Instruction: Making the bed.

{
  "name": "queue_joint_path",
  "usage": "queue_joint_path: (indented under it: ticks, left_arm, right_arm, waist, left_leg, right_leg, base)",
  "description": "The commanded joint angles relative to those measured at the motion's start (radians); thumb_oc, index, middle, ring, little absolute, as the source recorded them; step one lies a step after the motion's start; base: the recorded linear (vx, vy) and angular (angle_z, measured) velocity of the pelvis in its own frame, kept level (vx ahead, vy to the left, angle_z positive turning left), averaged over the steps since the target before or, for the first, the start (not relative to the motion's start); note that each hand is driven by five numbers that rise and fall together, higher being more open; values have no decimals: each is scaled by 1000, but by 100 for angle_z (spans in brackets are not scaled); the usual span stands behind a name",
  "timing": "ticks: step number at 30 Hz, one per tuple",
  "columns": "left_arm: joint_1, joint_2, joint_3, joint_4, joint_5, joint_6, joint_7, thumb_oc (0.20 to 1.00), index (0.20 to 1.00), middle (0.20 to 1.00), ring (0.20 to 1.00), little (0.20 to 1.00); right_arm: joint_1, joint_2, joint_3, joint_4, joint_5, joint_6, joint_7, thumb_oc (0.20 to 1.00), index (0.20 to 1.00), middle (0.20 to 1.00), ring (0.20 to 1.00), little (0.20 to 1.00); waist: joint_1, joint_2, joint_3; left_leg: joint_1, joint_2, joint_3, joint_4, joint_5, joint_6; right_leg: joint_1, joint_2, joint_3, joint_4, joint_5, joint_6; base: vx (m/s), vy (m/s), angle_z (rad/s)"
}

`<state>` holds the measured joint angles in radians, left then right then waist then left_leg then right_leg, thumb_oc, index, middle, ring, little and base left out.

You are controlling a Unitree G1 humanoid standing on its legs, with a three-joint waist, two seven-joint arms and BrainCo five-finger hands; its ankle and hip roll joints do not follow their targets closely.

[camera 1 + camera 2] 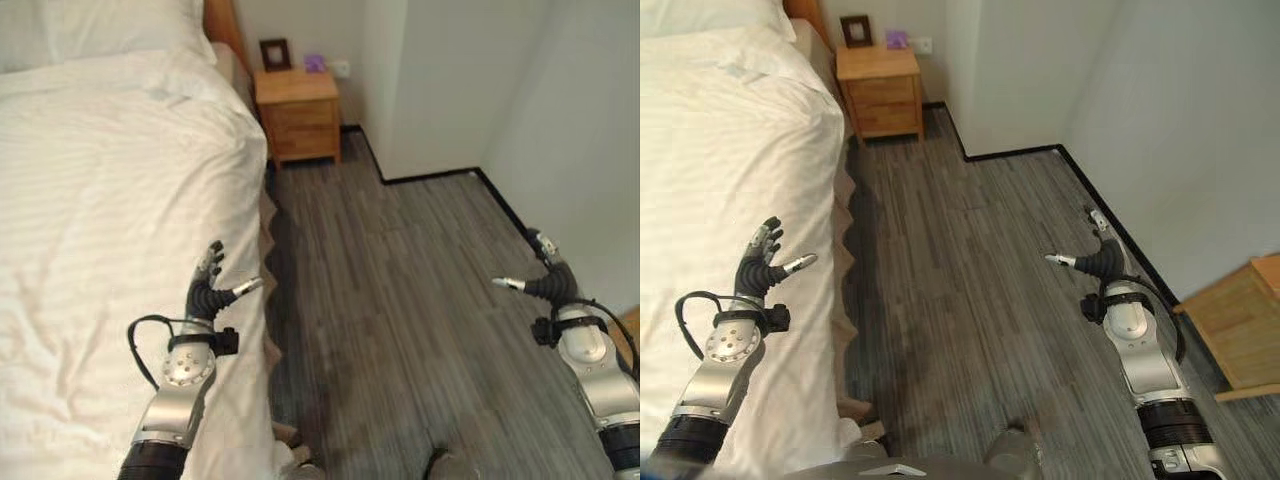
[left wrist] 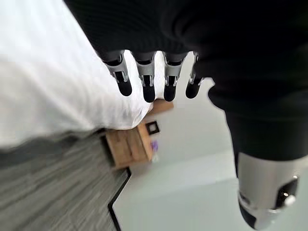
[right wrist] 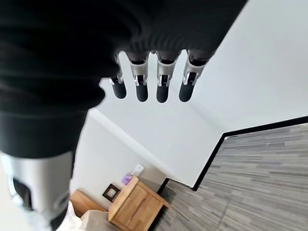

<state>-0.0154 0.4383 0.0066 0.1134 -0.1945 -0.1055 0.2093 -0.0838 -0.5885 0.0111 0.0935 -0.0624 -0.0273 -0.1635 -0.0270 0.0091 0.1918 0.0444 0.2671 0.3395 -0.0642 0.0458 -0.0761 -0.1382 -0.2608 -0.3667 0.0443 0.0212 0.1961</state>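
White duvet [image 1: 110, 200] spread over bed at left, mostly flat, slight wrinkles near; pillow [image 1: 100, 25] far. Left hand [image 1: 207, 285] released above duvet edge; right hand [image 1: 1098, 260] released over floor [image 1: 400, 300]. Likely nearly done.

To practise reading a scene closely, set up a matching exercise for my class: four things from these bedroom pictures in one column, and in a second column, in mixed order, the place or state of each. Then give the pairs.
Column 1
1. left hand
2. right hand
3. picture frame
4. pillow

Column 2
A. at the head of the bed, on the white cover
B. fingers straight, over the grey plank floor
C. standing on the wooden nightstand
D. fingers straight, above the edge of the bed

Pairs: 1-D, 2-B, 3-C, 4-A
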Motion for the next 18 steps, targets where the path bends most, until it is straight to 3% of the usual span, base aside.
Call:
queue_joint_path:
  ticks: [1, 2, 3, 5, 6, 8, 9, 10, 11, 12, 13, 15, 17, 18]
  left_arm:
    - [-59, 40, 15, -27, -23, -36, -20, 1000, 1000, 1000, 1000, 1000]
    - [-59, 40, 14, -27, -23, -37, -21, 1000, 1000, 1000, 1000, 1000]
    - [-59, 29, 19, -20, -14, -35, -31, 1000, 1000, 1000, 1000, 1000]
    - [-49, 23, 21, -17, 0, -44, -38, 1000, 1000, 1000, 1000, 1000]
    - [-45, 18, 14, -19, 4, -47, -40, 1000, 1000, 1000, 1000, 1000]
    - [-33, 5, -1, -19, 9, -48, -39, 1000, 1000, 1000, 1000, 1000]
    - [-24, -5, -7, -24, 3, -46, -39, 1000, 1000, 1000, 1000, 1000]
    - [-15, -19, -10, -24, -14, -42, -41, 1000, 1000, 1000, 1000, 1000]
    - [-10, -30, -15, -30, -29, -39, -44, 1000, 1000, 1000, 1000, 1000]
    - [0, -39, -19, -32, -58, -41, -40, 1000, 1000, 1000, 1000, 1000]
    - [11, -51, -30, -38, -78, -42, -45, 1000, 1000, 1000, 1000, 1000]
    - [38, -53, -24, -53, -81, -48, -50, 1000, 1000, 1000, 1000, 1000]
    - [67, -60, -9, -68, -83, -52, -54, 1000, 1000, 1000, 1000, 1000]
    - [83, -63, -2, -74, -84, -50, -56, 1000, 1000, 1000, 1000, 1000]
  right_arm:
    - [-20, 31, -63, -9, 5, -36, -18, 1000, 1000, 1000, 1000, 1000]
    - [-19, 31, -63, -10, 5, -35, -18, 1000, 1000, 1000, 1000, 1000]
    - [-5, 39, -63, -14, 3, -36, -9, 1000, 1000, 1000, 1000, 1000]
    - [17, 39, -60, -11, -9, -40, 3, 1000, 1000, 1000, 1000, 1000]
    - [30, 38, -60, -14, -9, -41, 10, 1000, 1000, 1000, 1000, 1000]
    - [40, 21, -58, -6, -8, -42, 16, 1000, 1000, 1000, 1000, 1000]
    - [45, 11, -55, -3, -2, -44, 15, 1000, 1000, 1000, 1000, 1000]
    - [47, 3, -45, -3, 0, -45, 19, 1000, 1000, 1000, 1000, 1000]
    - [45, -7, -40, -8, 0, -45, 18, 1000, 1000, 1000, 1000, 1000]
    - [39, -17, -39, -10, 4, -48, 16, 1000, 1000, 1000, 1000, 1000]
    - [20, -26, -29, -9, 4, -40, 14, 1000, 1000, 1000, 1000, 1000]
    - [7, -25, -20, -16, 6, -37, 26, 1000, 1000, 1000, 1000, 1000]
    - [8, -21, -6, -18, 3, -43, 38, 1000, 1000, 1000, 1000, 1000]
    - [8, -22, 0, -12, 3, -47, 39, 1000, 1000, 1000, 1000, 1000]
  waist:
    - [-40, -27, -10]
    - [-39, -26, -9]
    - [-61, -31, -15]
    - [-87, -35, -32]
    - [-92, -23, -32]
    - [-96, -4, -37]
    - [-94, 11, -30]
    - [-73, 8, -20]
    - [-60, -4, -4]
    - [-56, -18, 9]
    - [-16, -40, 29]
    - [27, -44, 34]
    - [66, -32, 21]
    - [85, -17, 13]
  left_leg:
    - [126, -28, -64, -23, -65, -124]
    - [128, -26, -63, -23, -66, -125]
    - [184, -23, -60, -23, -114, -142]
    - [249, -14, -66, -23, -152, -157]
    - [283, 0, -81, -23, -132, -157]
    - [278, 46, -110, 122, -53, -164]
    - [215, 86, -150, 270, 20, -163]
    - [160, 93, -184, 429, 101, -156]
    - [90, 78, -220, 561, 131, -147]
    - [37, 90, -194, 654, 162, -142]
    - [-80, 46, -161, 732, 99, -124]
    - [-214, -5, -117, 701, 32, -109]
    - [-276, -9, -34, 512, 30, -86]
    - [-299, 7, 22, 370, 63, -90]
  right_leg:
    - [-27, -48, -15, -70, 112, 60]
    - [-24, -46, -16, -74, 114, 60]
    - [-74, -55, -27, -112, 142, 66]
    - [-90, -46, 15, -103, 166, 64]
    - [-77, -23, 58, -100, 174, 61]
    - [-46, 1, 94, -90, 169, 33]
    - [-11, 23, 70, -97, 150, 0]
    - [39, 42, 54, -98, 122, -37]
    - [82, 52, 38, -102, 97, -69]
    - [131, 57, 11, -111, 65, -96]
    - [191, 57, 33, -127, 20, -103]
    - [246, 63, 58, -132, -28, -89]
    - [295, 69, 62, -132, -73, -63]
    - [330, 79, 59, -132, -105, -48]
  base:
    - [576, -209, 56]
    - [549, -220, 74]
    - [559, -204, 74]
    - [717, -235, -5]
    - [695, -229, -11]
    - [545, -271, 35]
    - [410, -360, 20]
    - [439, -448, 11]
    - [479, -487, 15]
    - [663, -478, 21]
    - [682, -355, 27]
    - [625, -106, 17]
    - [628, 94, -15]
    - [746, 207, -34]
